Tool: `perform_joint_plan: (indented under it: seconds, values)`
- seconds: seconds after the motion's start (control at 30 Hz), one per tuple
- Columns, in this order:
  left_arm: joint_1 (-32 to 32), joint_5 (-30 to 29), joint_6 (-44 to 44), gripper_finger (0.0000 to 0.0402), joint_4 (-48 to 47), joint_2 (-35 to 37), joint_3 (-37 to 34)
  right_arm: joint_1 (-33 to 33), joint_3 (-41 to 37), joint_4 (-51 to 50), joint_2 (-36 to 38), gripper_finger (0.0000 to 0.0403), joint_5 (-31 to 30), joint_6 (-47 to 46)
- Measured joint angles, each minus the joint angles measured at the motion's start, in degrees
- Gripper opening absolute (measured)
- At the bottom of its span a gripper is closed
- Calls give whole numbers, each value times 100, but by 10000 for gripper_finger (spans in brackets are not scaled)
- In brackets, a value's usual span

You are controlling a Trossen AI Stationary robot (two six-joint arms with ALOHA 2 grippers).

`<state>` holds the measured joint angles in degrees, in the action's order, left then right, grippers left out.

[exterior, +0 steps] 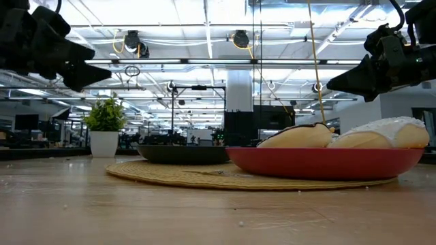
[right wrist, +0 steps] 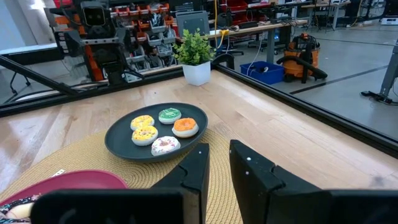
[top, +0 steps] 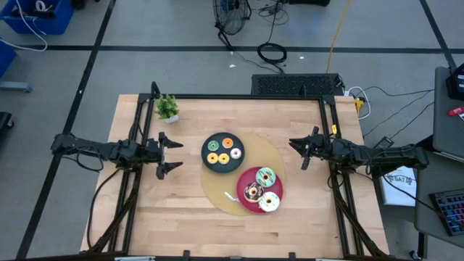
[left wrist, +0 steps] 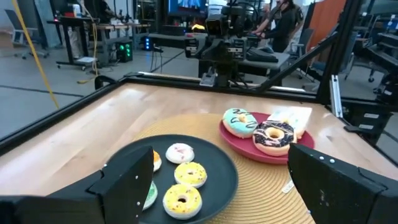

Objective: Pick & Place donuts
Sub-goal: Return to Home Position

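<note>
Lying on the pale wooden table [top: 181, 214] is one round tan woven straw mat [top: 272, 148], which carries two plates close together.

Item 1: round black plate [right wrist: 121, 144], on the part of the mat nearer the left arm. It holds five small toy ring donuts, all lying flat in a tight cluster:
- small orange donut [right wrist: 185, 126]
- small green donut [right wrist: 169, 114]
- first small yellow donut [right wrist: 142, 121]
- second small yellow donut [right wrist: 145, 134], just beside the first
- small pale pink donut [right wrist: 165, 145], speckled with sprinkles, on the side nearest the right arm

Item 2: round red plate [exterior: 327, 163], on the part of the mat nearer the right arm. It holds three larger ring donuts packed together:
- mint-green iced donut [left wrist: 239, 122]
- chocolate-brown iced donut [left wrist: 273, 137]
- white-yellow iced donut [left wrist: 292, 117]

Item 3: small green plant in a white pot [top: 167, 109], upright near the far left corner of the table and well apart from the mat.

Item 4: left gripper [top: 174, 154], held above the table's left side, near the black plate without touching it. Its fingers are spread wide, with nothing between them.

Item 5: right gripper [top: 297, 154], held above the table's right side, just off the mat's edge. Its fingers are parted by only a narrow gap and hold nothing.

No donut lies off a plate.
</note>
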<state>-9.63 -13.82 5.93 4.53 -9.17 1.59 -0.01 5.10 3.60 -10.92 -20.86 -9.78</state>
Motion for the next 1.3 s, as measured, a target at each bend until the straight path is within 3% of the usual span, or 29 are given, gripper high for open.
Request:
perform_joint_plan:
  seconds: [1.3]
  values:
    - [-2,-18,184,365,-27,-68,-101,0,0,0,-2,55,0,0]
